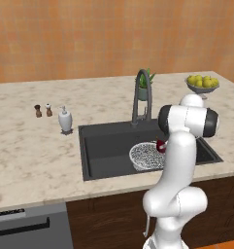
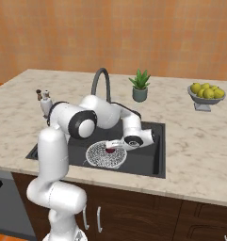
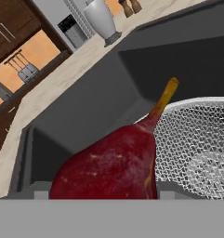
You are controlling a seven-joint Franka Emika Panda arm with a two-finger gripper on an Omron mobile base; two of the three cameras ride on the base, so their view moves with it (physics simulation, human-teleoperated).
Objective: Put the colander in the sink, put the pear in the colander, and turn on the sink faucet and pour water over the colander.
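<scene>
The end effector (image 2: 113, 147) hangs low inside the sink (image 2: 155, 160), over the colander (image 2: 104, 155), and its jaws are clamped on the pear (image 2: 110, 149). In the hand view the pear (image 3: 113, 162) sits right at the fingertips, its stem angled away and upward, with the colander (image 3: 197, 148) mesh just beyond and to one side of it. The fingertips themselves are visible at the bottom, partly covering the fruit.

The pear looks firm, smooth and somewhat glossy, so likely a little slippery; it is light for this arm. Its widest belly is the safest place to hold, which is roughly where the jaws seem to sit; the tapering neck would tend to squeeze out, and the stem is too thin to bear it. Skin could bruise under hard pressure or a long drop.

The colander is a light, stiff mesh bowl that may slide on the basin floor if nudged, so a low, gentle release suits it. The faucet (image 2: 101, 84) rises behind the end effector, apart from it.
</scene>
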